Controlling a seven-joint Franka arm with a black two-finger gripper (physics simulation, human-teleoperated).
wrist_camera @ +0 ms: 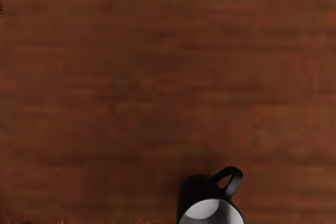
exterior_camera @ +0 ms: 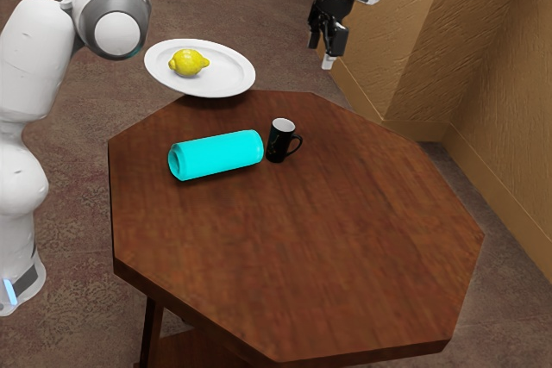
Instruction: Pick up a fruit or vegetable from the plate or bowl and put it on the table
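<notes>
High in the exterior view is my gripper (exterior_camera: 320,55), open, with its fingers pointing down and nothing between them. A yellow lemon (exterior_camera: 188,63) lies on the white plate (exterior_camera: 226,80), left of the plate's middle in the exterior view. The plate is at the far edge of the wooden table (exterior_camera: 302,247), and much of it shows beyond that edge. My gripper is well apart from plate and lemon, off toward the exterior view's right. Under the hand, the wrist view has the brown tabletop (wrist_camera: 157,87).
A black mug (exterior_camera: 278,141) with a white inside stands on the table; the same mug (wrist_camera: 194,195) is in the wrist view. Beside it lies a cyan cylinder (exterior_camera: 217,155), between mug and the exterior view's left. A tan wall (exterior_camera: 492,66) rises behind the table.
</notes>
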